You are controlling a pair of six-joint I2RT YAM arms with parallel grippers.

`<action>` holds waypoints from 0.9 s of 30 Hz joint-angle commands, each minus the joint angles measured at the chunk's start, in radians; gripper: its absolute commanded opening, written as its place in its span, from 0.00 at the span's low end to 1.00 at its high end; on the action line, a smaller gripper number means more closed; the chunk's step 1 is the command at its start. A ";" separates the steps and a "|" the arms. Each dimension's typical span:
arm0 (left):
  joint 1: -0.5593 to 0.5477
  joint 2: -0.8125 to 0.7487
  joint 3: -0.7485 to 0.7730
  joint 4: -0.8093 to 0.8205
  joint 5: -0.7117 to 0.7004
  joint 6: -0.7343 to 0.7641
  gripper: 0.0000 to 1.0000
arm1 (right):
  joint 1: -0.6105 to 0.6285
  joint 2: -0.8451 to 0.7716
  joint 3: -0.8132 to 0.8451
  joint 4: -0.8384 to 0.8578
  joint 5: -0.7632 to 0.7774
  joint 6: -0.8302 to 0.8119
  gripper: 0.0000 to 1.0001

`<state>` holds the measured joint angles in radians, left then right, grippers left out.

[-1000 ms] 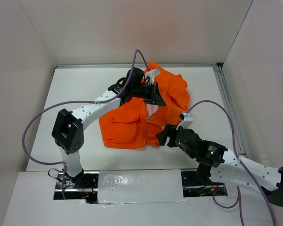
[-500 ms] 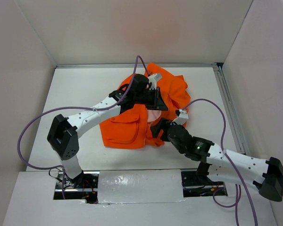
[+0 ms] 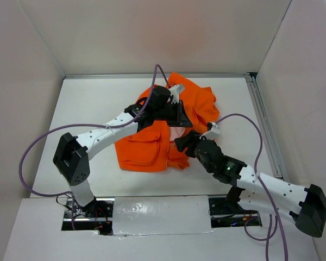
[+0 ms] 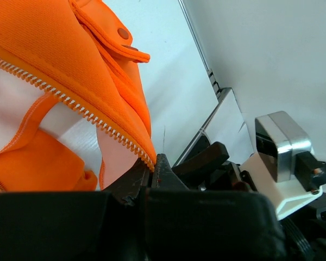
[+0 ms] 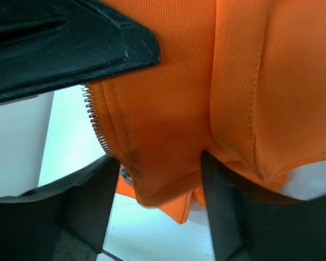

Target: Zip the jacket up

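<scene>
Gathering the zipper edges of the open jacket [image 3: 146, 144], which lies on the table [image 3: 87, 103] toward the far wall, pale lining showing.
The left gripper [image 4: 154, 168] is pinched closed on the toothed zipper edge. The right gripper [image 5: 156, 163] has its fingers spread around the lower orange hem, not visibly clamped. Next, I judge, it must close there so the zipper ends can be brought together.

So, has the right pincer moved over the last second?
Yes. In the top view the right pincer has crept away from the shiny plate at the table's near edge, farther up the jacket's front opening.
</scene>
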<state>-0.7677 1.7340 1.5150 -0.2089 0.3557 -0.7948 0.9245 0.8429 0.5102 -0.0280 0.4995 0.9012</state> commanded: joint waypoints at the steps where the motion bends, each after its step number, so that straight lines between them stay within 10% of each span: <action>1: -0.005 -0.062 0.004 0.045 0.005 -0.021 0.00 | -0.009 0.018 0.014 0.065 -0.012 -0.010 0.64; 10: -0.004 -0.070 0.004 0.048 -0.004 -0.020 0.00 | -0.010 0.018 0.021 0.077 -0.033 -0.044 0.22; 19: 0.001 -0.045 0.017 0.031 -0.024 -0.006 0.00 | -0.012 -0.077 -0.007 -0.033 -0.085 -0.090 0.36; 24: 0.001 -0.040 0.014 0.043 -0.001 -0.006 0.00 | -0.016 -0.067 -0.013 -0.009 -0.210 -0.182 0.06; 27: 0.001 -0.036 0.014 0.037 -0.007 -0.004 0.00 | -0.016 -0.045 0.011 -0.041 -0.194 -0.182 0.31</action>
<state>-0.7677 1.7248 1.5150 -0.2302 0.3382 -0.7929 0.9089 0.7795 0.4976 -0.0452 0.3515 0.7597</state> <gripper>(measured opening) 0.050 0.259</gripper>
